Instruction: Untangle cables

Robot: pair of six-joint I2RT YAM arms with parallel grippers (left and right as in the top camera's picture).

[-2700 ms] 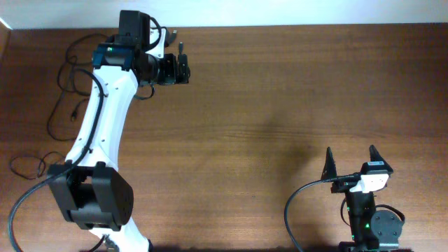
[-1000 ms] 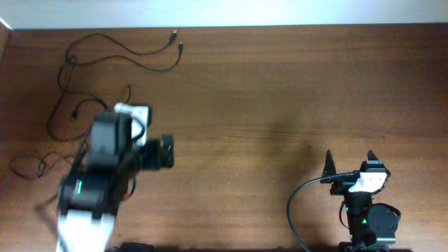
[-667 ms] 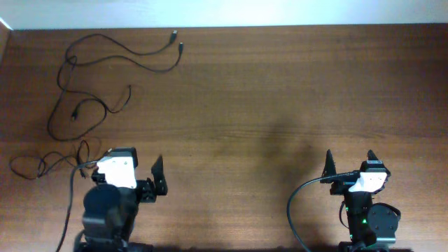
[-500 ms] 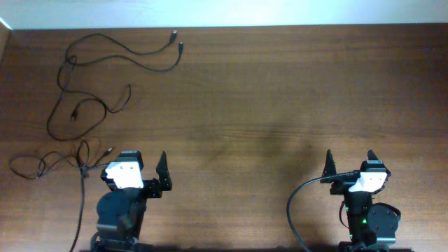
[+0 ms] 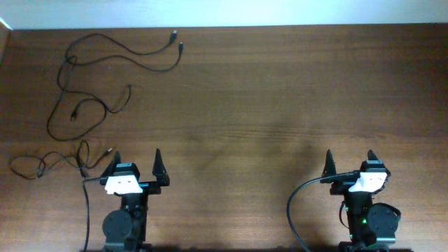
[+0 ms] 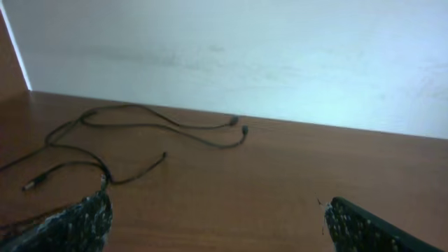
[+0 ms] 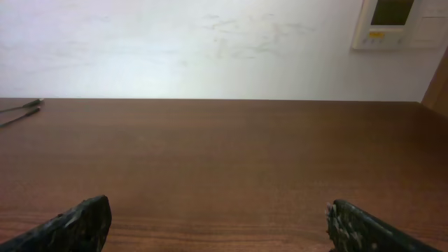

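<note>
Clearly, your left gripper (image 5: 135,162) and right gripper (image 5: 350,157) both sat spread and empty, while the cables (image 5: 70,61) lay loose along the left side of the table (image 5: 266,91). Pulling one strand carelessly could have cinched the crossings tighter.

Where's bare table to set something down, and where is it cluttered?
Free: the whole middle and right of the table, from the cables across to the right edge, plus the strip between the left tool and right tool. Crowded: the left side, where the cables sprawl from the back edge down to beside the left tool.
</note>
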